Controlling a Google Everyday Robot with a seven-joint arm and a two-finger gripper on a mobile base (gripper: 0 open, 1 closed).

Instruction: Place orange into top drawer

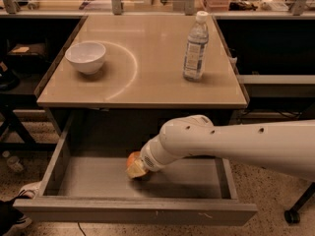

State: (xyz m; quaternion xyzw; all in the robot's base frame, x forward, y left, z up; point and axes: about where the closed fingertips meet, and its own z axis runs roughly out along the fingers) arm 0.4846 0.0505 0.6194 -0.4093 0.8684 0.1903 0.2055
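Observation:
The top drawer (74, 181) is pulled out wide below the desk, showing its plain grey floor. The orange (132, 160) is inside it, left of the middle, low over or on the floor. My gripper (134, 167) reaches into the drawer from the right on a thick white arm and is opening at the orange. A pale finger (137, 171) covers the fruit's lower right side. The wrist hides the rest of the gripper.
A white bowl (85, 56) stands on the desk top (147, 77) at the left. A clear water bottle (195, 47) stands at the right. The drawer's front panel (133, 213) juts toward me. Shelves and clutter lie behind the desk.

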